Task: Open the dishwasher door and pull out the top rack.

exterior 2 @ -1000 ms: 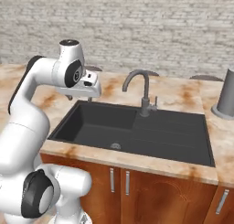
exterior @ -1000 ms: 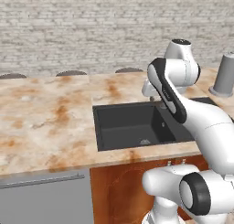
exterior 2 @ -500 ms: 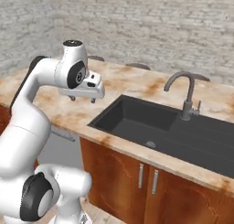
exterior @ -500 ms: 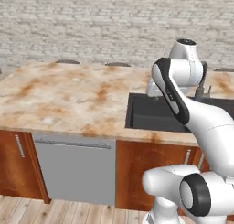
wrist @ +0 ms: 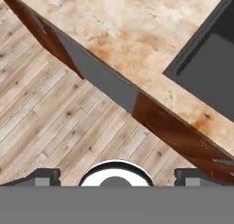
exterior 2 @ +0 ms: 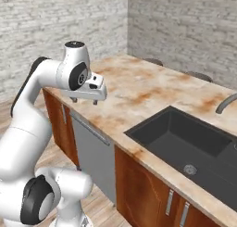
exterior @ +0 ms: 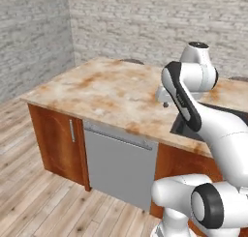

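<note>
Pale grey brick walls [exterior: 145, 23] met at a corner behind the kitchen island. The table [exterior: 106, 93] had a marbled beige top with rust-coloured veins, and a black sink basin [exterior 2: 185, 142] was set into it, a grey curved faucet [exterior 2: 227, 103] rising at its far side. Reddish-brown wooden cabinet doors [exterior: 55, 141] with short vertical handles lined the front. The floor [exterior: 34, 192] was light wood planking. Lighting was even and soft.

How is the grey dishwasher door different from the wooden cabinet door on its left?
The dishwasher door is a wide, flat grey metallic panel; the cabinet door is narrower, reddish-brown wood. The dishwasher door's long bar handle runs horizontally along its top; the cabinet door's short handle stands vertical. Both are shut and sit under the same counter.
</note>
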### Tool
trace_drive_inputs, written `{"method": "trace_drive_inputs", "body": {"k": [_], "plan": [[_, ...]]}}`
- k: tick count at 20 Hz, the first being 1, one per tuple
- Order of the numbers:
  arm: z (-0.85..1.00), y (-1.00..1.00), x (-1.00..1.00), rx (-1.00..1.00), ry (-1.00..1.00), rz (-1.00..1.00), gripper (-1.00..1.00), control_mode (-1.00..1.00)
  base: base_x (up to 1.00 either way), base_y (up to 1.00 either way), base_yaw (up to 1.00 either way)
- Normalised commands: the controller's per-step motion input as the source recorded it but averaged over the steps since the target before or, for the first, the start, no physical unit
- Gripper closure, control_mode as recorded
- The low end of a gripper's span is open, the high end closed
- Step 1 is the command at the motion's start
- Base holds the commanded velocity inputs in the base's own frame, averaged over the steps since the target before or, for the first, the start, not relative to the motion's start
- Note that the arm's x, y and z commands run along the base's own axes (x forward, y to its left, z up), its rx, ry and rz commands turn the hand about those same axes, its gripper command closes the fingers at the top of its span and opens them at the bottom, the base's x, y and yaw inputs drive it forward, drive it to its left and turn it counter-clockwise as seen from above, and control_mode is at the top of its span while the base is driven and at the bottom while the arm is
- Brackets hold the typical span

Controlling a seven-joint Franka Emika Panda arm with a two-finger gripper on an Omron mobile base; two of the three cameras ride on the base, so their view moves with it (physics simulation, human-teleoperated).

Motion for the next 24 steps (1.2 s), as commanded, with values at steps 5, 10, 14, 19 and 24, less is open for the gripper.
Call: {"method": "trace_drive_inputs", "body": {"k": [5, 10, 14, 19, 24], "plan": [[0.00, 0.00, 0.00, 0.00, 0.00, 0.00, -1.00, 1.00, 0.00, -0.02, 0.58], [0.00, 0.00, 0.00, 0.00, 0.00, 0.00, -1.00, 1.00, 0.04, -0.47, 0.35], [0.00, 0.00, 0.00, 0.00, 0.00, 0.00, -1.00, 1.00, 0.12, -0.83, 0.19], [0.00, 0.00, 0.00, 0.00, 0.00, 0.00, -1.00, 1.00, 0.22, -0.73, 0.20], [0.00, 0.00, 0.00, 0.00, 0.00, 0.00, -1.00, 1.00, 0.27, -0.15, 0.14]]}}
